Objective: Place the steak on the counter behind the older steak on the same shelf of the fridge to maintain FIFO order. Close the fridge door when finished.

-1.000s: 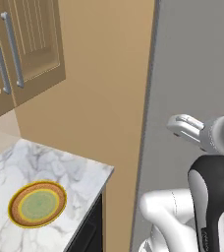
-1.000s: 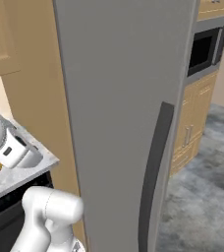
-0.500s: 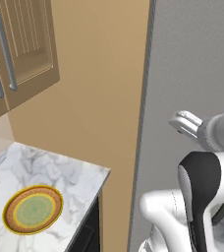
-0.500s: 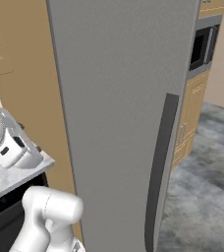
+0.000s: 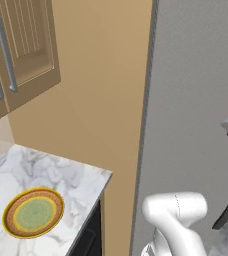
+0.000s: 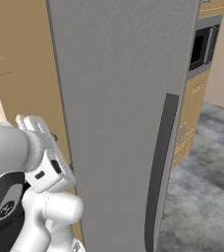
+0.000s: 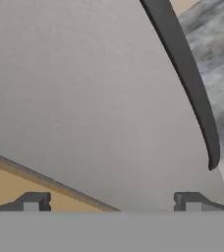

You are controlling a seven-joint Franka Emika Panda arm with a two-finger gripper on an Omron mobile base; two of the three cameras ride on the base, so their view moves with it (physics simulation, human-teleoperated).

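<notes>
The fridge door is a tall grey panel and stands shut, its long dark handle running down the right side. In the hand view the same fridge door lies close ahead, with the handle curving across the upper right. My gripper faces the panel, open wide, with nothing between its fingertips. The counter with its white veined top sits left of the fridge. The steak is out of view. The older steak and the shelf are hidden behind the door.
A yellow and green plate rests on the counter at the lower left. Tan wall cupboards hang above it, and a tan side panel borders the fridge. A built-in microwave and grey floor lie right of the fridge.
Both base views have shifted, so the base has driven: the door handle now sits further right and the fridge front looms larger. The gripper has stayed open.
</notes>
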